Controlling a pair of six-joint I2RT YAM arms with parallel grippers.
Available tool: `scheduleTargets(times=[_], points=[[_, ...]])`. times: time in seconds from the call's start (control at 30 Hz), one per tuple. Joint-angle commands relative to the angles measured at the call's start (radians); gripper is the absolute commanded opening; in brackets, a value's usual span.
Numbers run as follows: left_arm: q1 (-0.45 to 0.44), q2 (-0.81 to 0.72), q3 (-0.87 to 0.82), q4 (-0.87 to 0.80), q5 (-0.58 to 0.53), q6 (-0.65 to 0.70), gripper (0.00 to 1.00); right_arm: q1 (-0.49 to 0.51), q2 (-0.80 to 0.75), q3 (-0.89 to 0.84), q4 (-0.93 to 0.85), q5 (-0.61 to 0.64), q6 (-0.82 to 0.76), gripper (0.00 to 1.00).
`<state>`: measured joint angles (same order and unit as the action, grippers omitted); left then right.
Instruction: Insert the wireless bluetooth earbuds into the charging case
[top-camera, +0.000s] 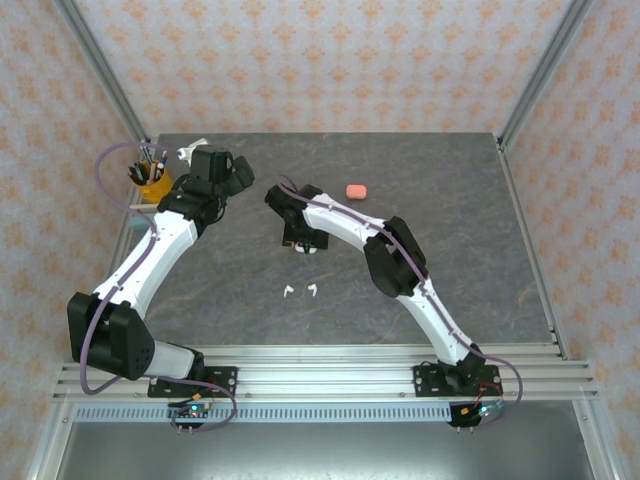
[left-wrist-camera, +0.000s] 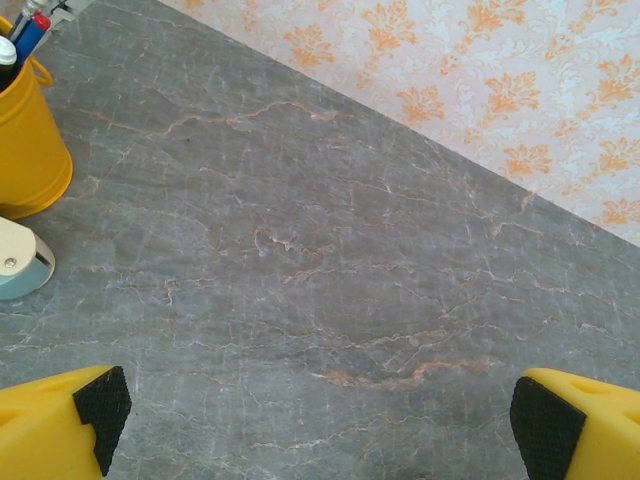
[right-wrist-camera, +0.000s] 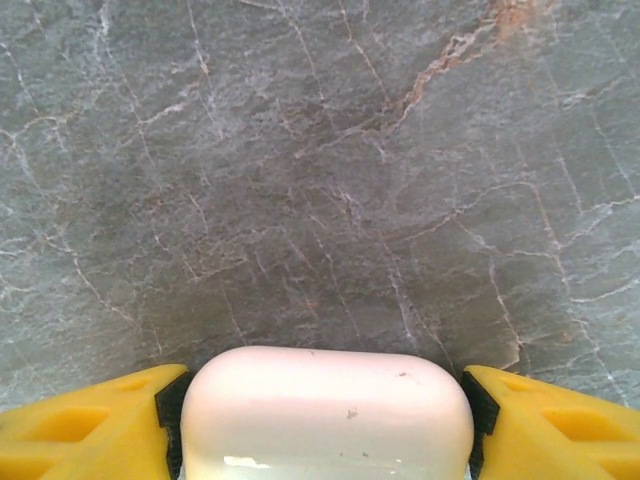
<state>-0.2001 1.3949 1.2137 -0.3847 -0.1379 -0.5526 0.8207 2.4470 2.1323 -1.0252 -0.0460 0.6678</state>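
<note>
Earbuds (top-camera: 288, 292): two white ones lay at 6 o'clock from white case (right-wrist-camera: 325, 410).
Feel: looked tiny, light, slippery; stem seemed best to pinch.
Right gripper (top-camera: 303, 246): was closing on white case.
Left gripper (left-wrist-camera: 320, 410): wide, empty.

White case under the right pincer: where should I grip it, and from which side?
Grip its two rounded short ends, coming straight down from above: the white case lies flat, long axis across the right pincer, whose pads are closing on both ends.
</note>
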Motion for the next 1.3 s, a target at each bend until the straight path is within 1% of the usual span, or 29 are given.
scheduleTargets(times=[0.0,0.1,0.27,0.33,0.43,0.6,0.83,1.1,1.27], points=[[0.011,0.012,-0.004,0.015,0.0,-0.013,1.0,0.018,0.06,-0.008,-0.079,0.0,-0.013,0.7],[0.01,0.015,-0.002,0.014,0.003,-0.015,1.0,0.018,0.061,-0.008,-0.085,0.01,-0.017,0.69],[0.01,0.016,-0.004,0.01,0.01,-0.017,1.0,0.008,0.05,-0.018,-0.089,0.024,-0.022,0.6],[0.01,0.016,-0.005,0.01,0.016,-0.015,1.0,-0.006,0.028,-0.053,-0.066,0.023,-0.018,0.57],[0.011,0.012,-0.019,0.027,0.037,-0.013,1.0,-0.038,-0.032,-0.15,-0.006,0.012,-0.001,0.55],[0.01,0.011,-0.053,0.083,0.113,-0.012,1.0,-0.104,-0.159,-0.322,0.092,0.005,0.025,0.53],[0.003,0.052,-0.079,0.164,0.267,-0.05,1.0,-0.186,-0.301,-0.504,0.166,0.011,0.046,0.53],[-0.07,0.104,-0.109,0.251,0.357,-0.058,1.0,-0.265,-0.434,-0.675,0.244,-0.003,0.094,0.53],[-0.14,0.145,-0.117,0.307,0.403,-0.061,1.0,-0.305,-0.503,-0.741,0.282,-0.011,0.132,0.53]])
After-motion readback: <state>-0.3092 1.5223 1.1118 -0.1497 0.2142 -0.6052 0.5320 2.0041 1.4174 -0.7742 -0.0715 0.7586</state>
